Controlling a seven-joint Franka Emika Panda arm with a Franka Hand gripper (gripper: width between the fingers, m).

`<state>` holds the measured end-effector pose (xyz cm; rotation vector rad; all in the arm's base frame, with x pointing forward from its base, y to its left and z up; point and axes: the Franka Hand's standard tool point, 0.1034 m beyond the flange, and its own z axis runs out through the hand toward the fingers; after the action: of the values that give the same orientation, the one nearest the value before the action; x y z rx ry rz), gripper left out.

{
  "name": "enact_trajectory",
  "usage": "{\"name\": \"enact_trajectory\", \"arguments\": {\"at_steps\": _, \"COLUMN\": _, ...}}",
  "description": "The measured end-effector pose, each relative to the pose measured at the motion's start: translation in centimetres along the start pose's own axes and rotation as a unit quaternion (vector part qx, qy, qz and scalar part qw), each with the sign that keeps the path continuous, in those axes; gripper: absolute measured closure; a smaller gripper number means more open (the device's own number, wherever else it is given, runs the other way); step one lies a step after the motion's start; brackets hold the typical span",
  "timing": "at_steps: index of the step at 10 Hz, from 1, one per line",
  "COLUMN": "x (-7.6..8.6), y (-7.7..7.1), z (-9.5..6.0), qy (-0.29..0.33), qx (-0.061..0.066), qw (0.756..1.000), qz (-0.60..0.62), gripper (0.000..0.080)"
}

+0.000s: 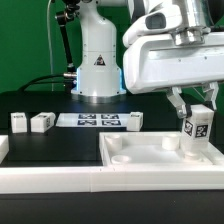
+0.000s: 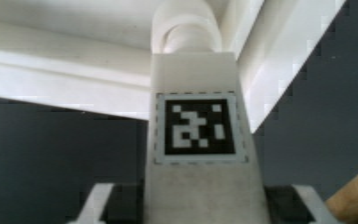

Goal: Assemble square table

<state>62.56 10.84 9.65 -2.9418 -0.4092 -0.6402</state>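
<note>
The white square table top [image 1: 150, 152] lies in the foreground with raised rim and corner sockets. My gripper [image 1: 196, 108] is shut on a white leg block [image 1: 196, 128] with a black-and-white tag, holding it upright over the top's corner at the exterior view's right. In the wrist view the leg [image 2: 201, 120] runs between my fingers [image 2: 108, 200] down to the table top [image 2: 87, 60]. Three other tagged leg blocks lie on the black table: two at the exterior view's left [image 1: 19, 122] [image 1: 42, 122], one near the middle [image 1: 134, 120].
The marker board [image 1: 91, 121] lies flat between the loose legs. The robot base [image 1: 97, 70] stands behind it. A long white rail [image 1: 60, 180] borders the workspace at the front. A green backdrop is behind.
</note>
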Motion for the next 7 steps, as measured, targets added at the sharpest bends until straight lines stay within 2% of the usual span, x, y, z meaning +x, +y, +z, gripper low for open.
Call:
{"name": "enact_trajectory", "arguments": {"at_steps": 2, "x": -0.2, "y": -0.3, "z": 0.4, "qy": 0.005, "qx": -0.001, "qw": 1.0, "qz": -0.001, "gripper": 0.0509}}
{"name": "enact_trajectory", "arguments": {"at_steps": 7, "x": -1.2, "y": -0.7, "z": 0.6, "qy": 0.047, "qx": -0.015, "qw": 0.999, "qz": -0.006, "gripper": 0.0509}}
